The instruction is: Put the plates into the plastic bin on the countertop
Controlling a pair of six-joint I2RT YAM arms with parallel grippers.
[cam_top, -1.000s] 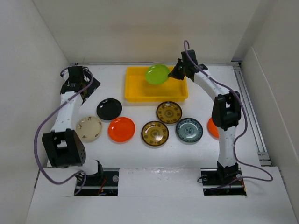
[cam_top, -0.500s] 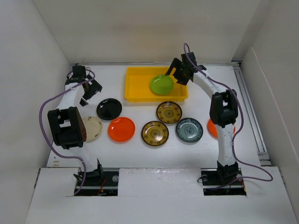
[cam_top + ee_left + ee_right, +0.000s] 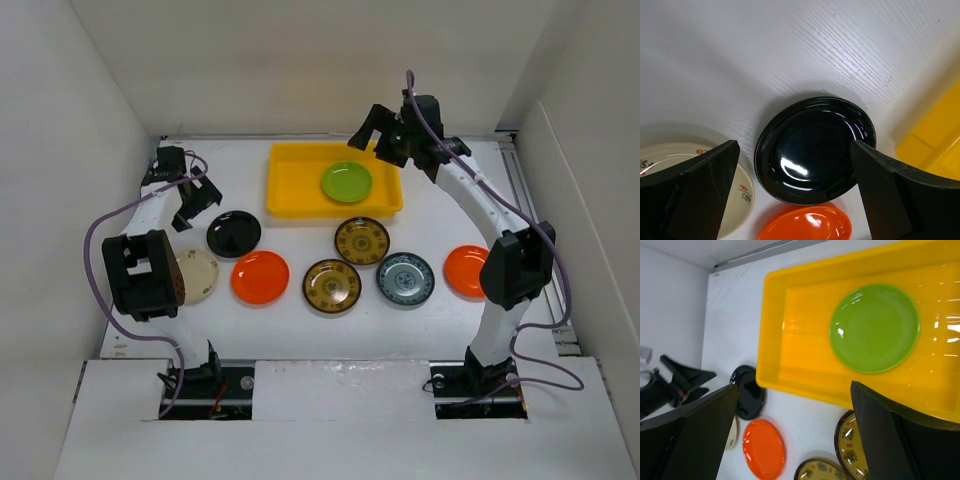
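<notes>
**Top view.** The bin [image 3: 300, 190] sat at the far centre of the countertop [image 3: 300, 330]. A green plate [image 3: 347, 182] lay flat inside it, right of the middle. The right gripper [image 3: 372, 143] hovered over the bin's far right corner, fingers spread and holding nothing. The left gripper [image 3: 197, 203] hung just left of the black plate [image 3: 233, 234], fingers also spread and empty. Seven plates lay outside the bin:
- the black plate
- the cream plate [image 3: 195, 275]
- the left orange plate [image 3: 260, 277]
- the near gold plate [image 3: 331, 286]
- the far gold plate [image 3: 361, 241]
- the blue-grey plate [image 3: 405, 279]
- the right orange plate [image 3: 462, 270], partly behind the right arm [image 3: 510, 270]

**Left wrist.** The fingers [image 3: 705, 195] stood wide apart, with the black plate [image 3: 815, 150] showing between them and lower down. The cream plate [image 3: 655, 155] was at lower left, the left orange plate [image 3: 805, 227] at the bottom edge, and a bin corner [image 3: 935, 145] at right.

**Right wrist.** The fingers [image 3: 695, 435] stood wide apart with nothing gripped. The green plate [image 3: 874, 327] lay flat on the bin [image 3: 800, 325] floor. The black plate [image 3: 747, 392] and left orange plate [image 3: 764, 449] lay on the countertop outside the bin.
</notes>
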